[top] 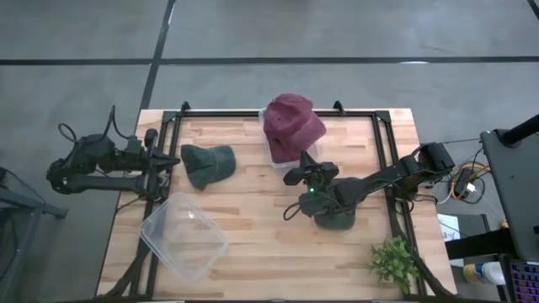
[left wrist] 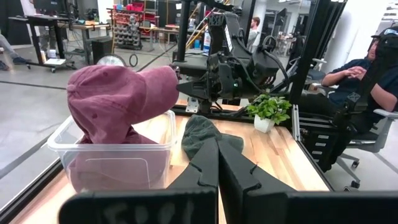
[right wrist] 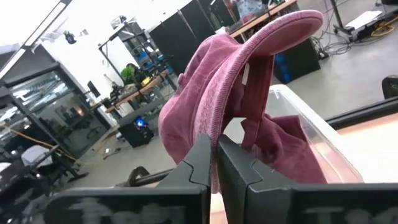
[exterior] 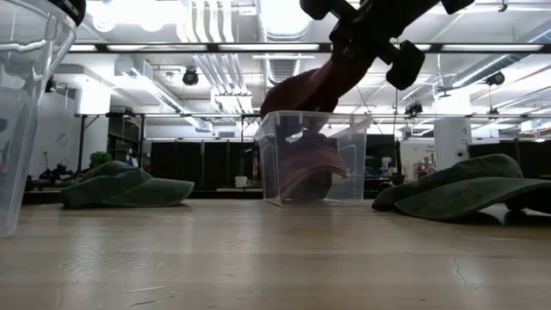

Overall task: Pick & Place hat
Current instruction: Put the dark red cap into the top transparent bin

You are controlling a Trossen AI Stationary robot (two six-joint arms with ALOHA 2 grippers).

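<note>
At the far left of the worktop (top: 253,210), the left gripper (top: 173,162) waits by the edge, its fingers (left wrist: 214,168) pressed together with nothing between them. In front of it, toward the near corner, a large clear tub (top: 184,236) sits empty and skewed to the worktop's edges. Just beside the left gripper lies a dark green hat (top: 206,165), flat on the wood and apart from everything else.

Toward the middle, at the far edge, a small clear bin (exterior: 312,159) holds a maroon hat (top: 292,126). This hat sits down in the bin, while a second maroon hat is held above it, over the rim. The right gripper (top: 305,164) reaches in from the right to the bin's near side, its fingers (right wrist: 208,165) closed to a thin slit on the upper maroon hat's fabric, just below the brim.

Beneath the right arm lies a second dark green hat (top: 334,220), partly hidden by the arm from above. Near the right front corner stands a small potted plant (top: 394,261), well apart from the hats.
</note>
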